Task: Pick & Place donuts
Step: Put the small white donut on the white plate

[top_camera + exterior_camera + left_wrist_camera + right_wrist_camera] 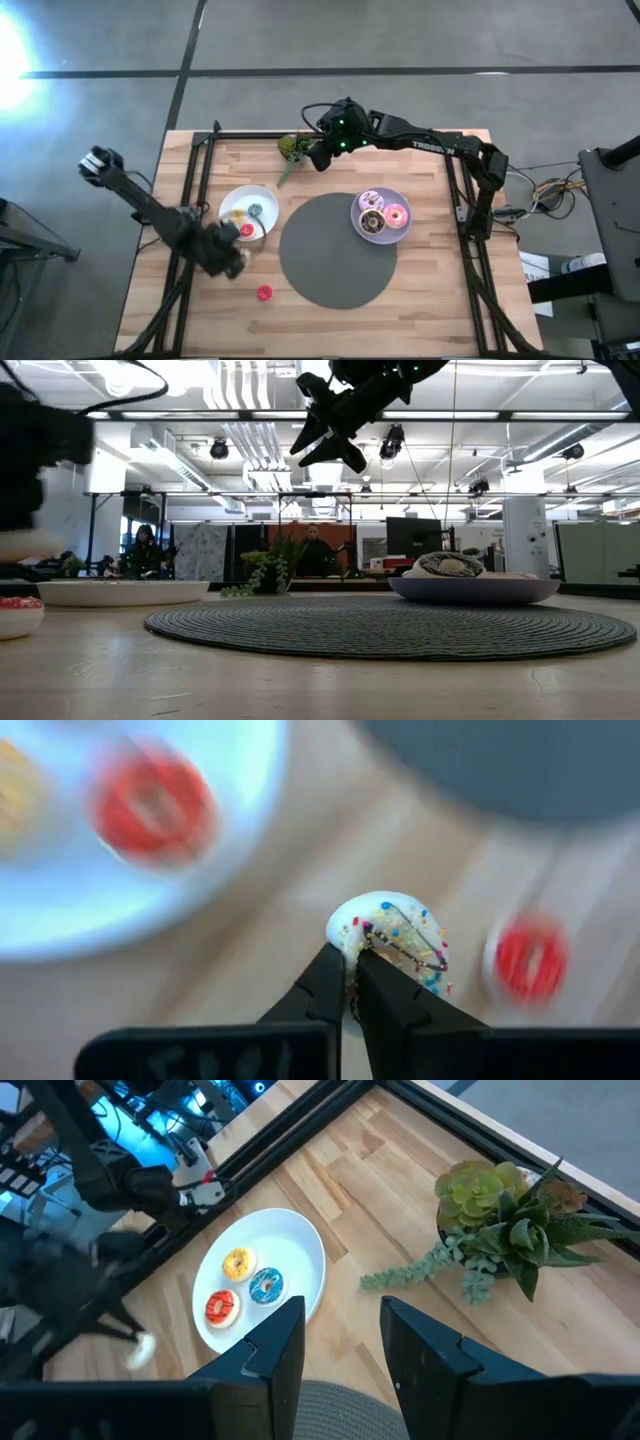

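Left tool [355, 982] is clenched on the sprinkled donut [392, 935], just off the white plate [232, 199] above the desk. Keep your grip steady, lower it flat. Right tool [342, 1342] hangs released near the plant [505, 1215].

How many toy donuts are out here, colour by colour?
Red donuts: 2
Yellow donut: 1
Blue donut: 1
Held white sprinkled donut: 1
White-pink sprinkled donut: 1
Pink donut: 1
Dark brown donut: 1
Total: 8
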You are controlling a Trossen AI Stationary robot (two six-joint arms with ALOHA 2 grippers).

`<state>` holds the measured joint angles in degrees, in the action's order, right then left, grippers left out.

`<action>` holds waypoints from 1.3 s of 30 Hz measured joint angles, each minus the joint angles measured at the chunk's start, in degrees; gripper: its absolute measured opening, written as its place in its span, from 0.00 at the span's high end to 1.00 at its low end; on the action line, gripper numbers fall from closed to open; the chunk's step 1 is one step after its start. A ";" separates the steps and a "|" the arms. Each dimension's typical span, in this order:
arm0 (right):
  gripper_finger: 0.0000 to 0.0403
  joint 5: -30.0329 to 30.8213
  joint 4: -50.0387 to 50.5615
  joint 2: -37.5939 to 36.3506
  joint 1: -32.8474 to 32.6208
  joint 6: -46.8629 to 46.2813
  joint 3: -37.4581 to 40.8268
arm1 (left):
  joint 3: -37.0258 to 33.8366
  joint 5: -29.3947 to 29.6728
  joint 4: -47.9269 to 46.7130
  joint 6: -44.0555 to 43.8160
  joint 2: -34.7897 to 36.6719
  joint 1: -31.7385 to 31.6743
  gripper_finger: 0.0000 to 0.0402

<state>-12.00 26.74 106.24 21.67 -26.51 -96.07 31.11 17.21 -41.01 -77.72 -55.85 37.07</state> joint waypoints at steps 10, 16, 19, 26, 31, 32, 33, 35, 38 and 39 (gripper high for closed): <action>0.69 0.02 -0.55 0.00 0.00 0.23 0.00 | -4.30 6.78 -10.03 7.32 15.59 -28.58 1.00; 0.69 0.05 -0.54 0.00 0.00 0.20 0.00 | -4.27 0.61 -8.71 25.75 14.21 -48.26 1.00; 0.69 0.08 -0.49 0.00 0.00 -0.04 0.00 | -4.87 -4.59 -7.10 31.40 13.59 -55.33 1.00; 0.69 0.39 -0.50 0.00 0.00 -0.04 0.00 | -5.38 -4.12 -2.65 31.50 12.64 -59.02 1.00; 0.69 1.60 -0.48 0.00 0.00 -0.06 0.00 | -6.30 -2.93 -2.21 31.31 9.66 -59.09 1.00; 0.69 1.65 -0.50 0.00 0.00 -0.06 0.00 | -6.55 -2.93 -1.86 31.31 8.89 -59.09 1.00; 0.69 1.65 -0.50 0.00 0.00 -0.06 0.00 | -6.76 -3.01 -0.99 31.27 8.26 -59.09 1.00; 0.69 1.65 -0.48 0.00 0.00 -0.06 0.00 | -6.91 -3.03 1.07 31.26 7.25 -59.09 1.00; 0.69 1.65 -0.48 0.00 0.00 -0.24 0.00 | -6.97 -2.75 1.61 31.26 5.67 -59.09 0.98; 0.69 1.65 -0.47 0.00 0.00 -0.31 -0.01 | -6.97 -2.83 1.84 31.27 5.36 -59.09 0.97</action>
<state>-10.35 26.27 106.24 21.67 -26.82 -96.08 24.14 14.38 -39.17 -46.45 -50.49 -22.02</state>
